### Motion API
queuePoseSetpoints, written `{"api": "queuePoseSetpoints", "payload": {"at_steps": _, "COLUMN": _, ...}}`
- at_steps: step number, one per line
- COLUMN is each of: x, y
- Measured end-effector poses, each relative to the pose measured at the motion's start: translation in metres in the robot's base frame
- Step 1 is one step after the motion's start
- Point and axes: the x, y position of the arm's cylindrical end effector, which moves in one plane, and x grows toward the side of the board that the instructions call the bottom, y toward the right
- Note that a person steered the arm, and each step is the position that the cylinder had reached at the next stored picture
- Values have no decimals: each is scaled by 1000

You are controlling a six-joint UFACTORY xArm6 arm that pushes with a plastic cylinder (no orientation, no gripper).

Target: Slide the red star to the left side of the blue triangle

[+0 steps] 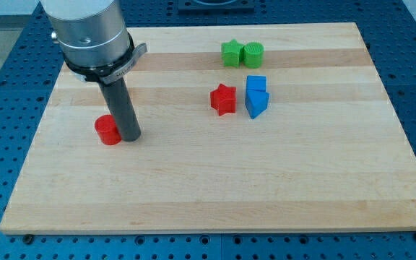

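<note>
My tip [130,135] rests on the worktop [208,195] at the view's left, touching the red cylinder [107,130] and well apart from the red star [223,99]. The star sits just left of the blue triangle [256,105], below a blue cube [256,84]; two green blocks [242,53] lie above. There are no jaws (only a rod). I judge the placement nearly done; any nudge calls for approaching from the left.
</note>
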Motion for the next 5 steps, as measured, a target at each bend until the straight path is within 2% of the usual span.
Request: {"api": "queuePoseSetpoints", "payload": {"at_steps": 5, "x": 0, "y": -10}}
